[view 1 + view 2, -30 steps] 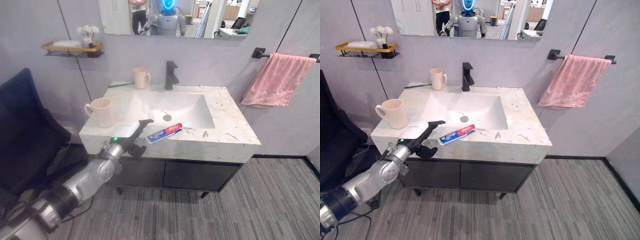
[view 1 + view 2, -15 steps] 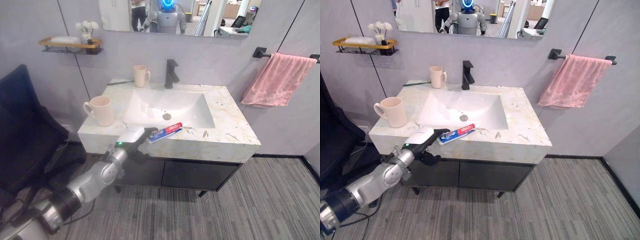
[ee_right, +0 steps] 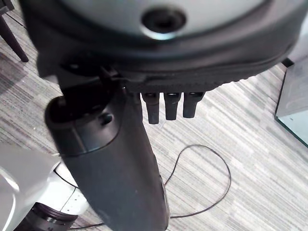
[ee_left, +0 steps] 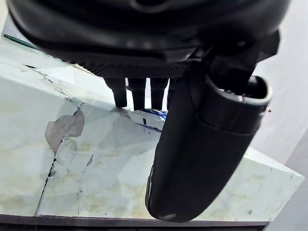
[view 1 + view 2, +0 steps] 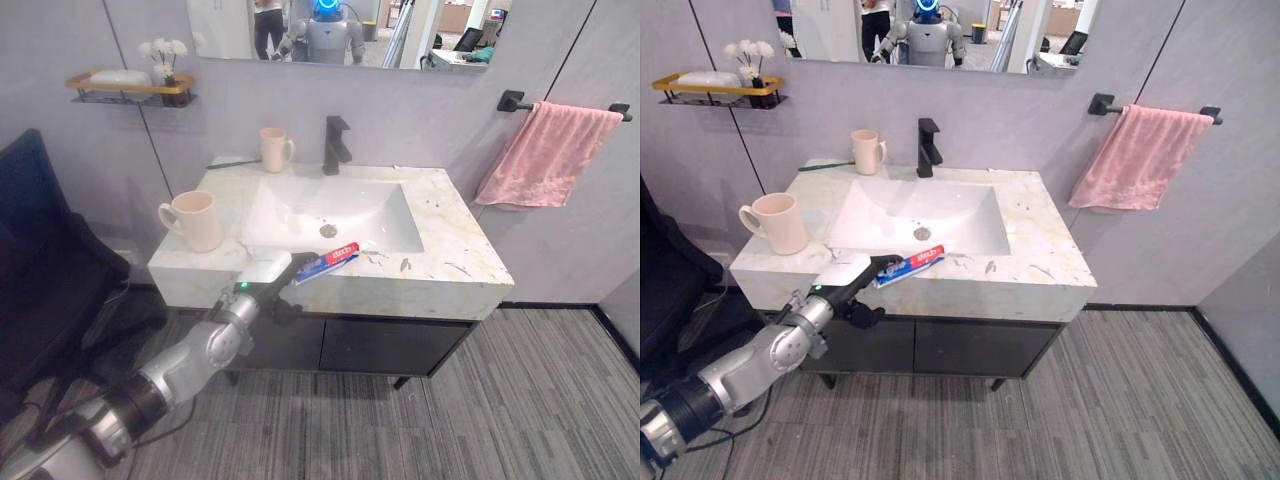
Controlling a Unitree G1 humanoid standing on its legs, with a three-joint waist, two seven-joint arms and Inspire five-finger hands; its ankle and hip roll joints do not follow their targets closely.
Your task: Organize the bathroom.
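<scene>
Left hand is at the near edge of the marble worktop, fingers straight and relaxed, tips at the left end of the toothpaste tube, which lies on the near rim of the sink; its own wrist view hides most of the tube behind the thumb, so contact is unclear. Right hand hangs over the floor, fingers extended, nothing held. Near mug stands left on the worktop, far mug by the faucet, with a toothbrush just left of it, too small to make out detail.
</scene>
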